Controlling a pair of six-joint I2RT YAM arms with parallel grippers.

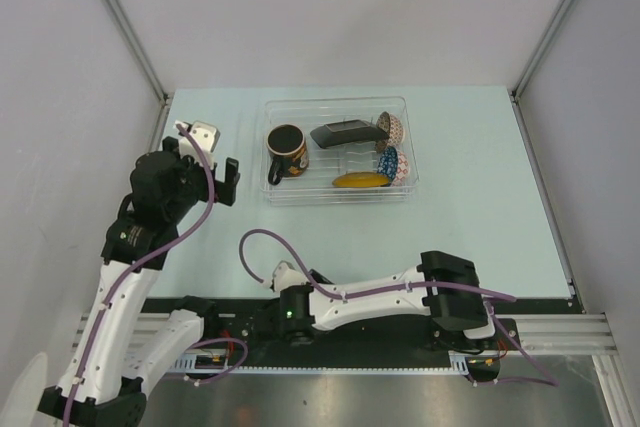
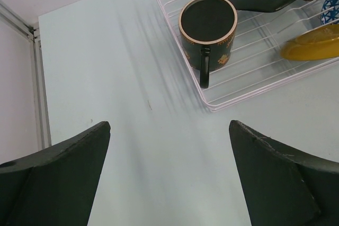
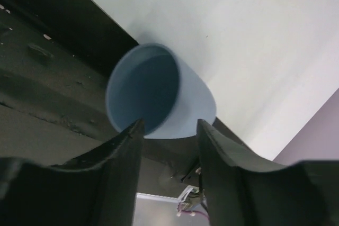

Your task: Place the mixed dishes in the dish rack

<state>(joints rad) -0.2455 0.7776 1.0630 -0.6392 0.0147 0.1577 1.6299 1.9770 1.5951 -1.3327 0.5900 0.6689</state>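
The clear dish rack (image 1: 275, 194) stands at the table's far middle. It holds the dark mug (image 1: 287, 152), black square plate (image 1: 345, 132), cream-pink bowl (image 1: 390, 128), blue bowl (image 1: 394, 164) and yellow saucer (image 1: 362, 180). My left gripper (image 1: 222, 185) is open and empty above bare table left of the rack (image 2: 254, 96), with the mug (image 2: 207, 25) ahead of it (image 2: 169, 123). The small light-blue cup (image 3: 175, 93) lies on its side at the near edge (image 1: 283, 272). My right gripper (image 3: 169, 123) has its jaws apart, tips at the cup's lower edge.
The black base rail (image 1: 400, 332) runs along the near edge under the low, folded right arm (image 1: 380, 292). A purple cable (image 1: 250, 242) loops over the table beside the cup. Grey walls and metal posts (image 1: 125, 22) border the table on three sides.
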